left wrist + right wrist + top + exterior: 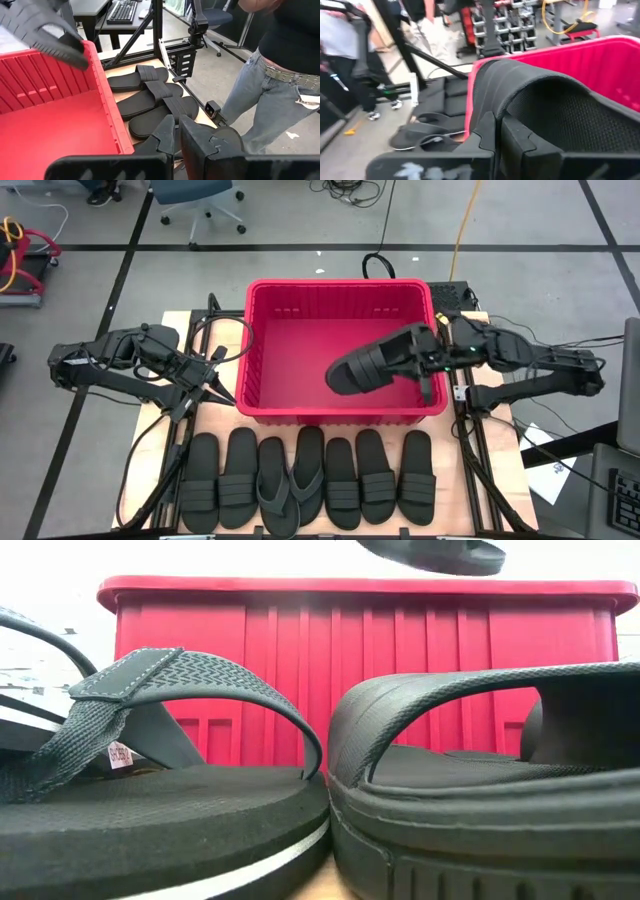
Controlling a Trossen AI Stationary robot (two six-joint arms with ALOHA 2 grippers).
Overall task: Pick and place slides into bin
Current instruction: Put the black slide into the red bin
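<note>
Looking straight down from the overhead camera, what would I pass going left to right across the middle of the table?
Left arm, its left gripper at the table's left → red bin, its floor bare → black slide hanging over the bin's right half → right gripper shut on that slide → right arm.

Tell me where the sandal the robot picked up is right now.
In the high view, the sandal hangs in the right gripper above the red bin's right half.
</note>
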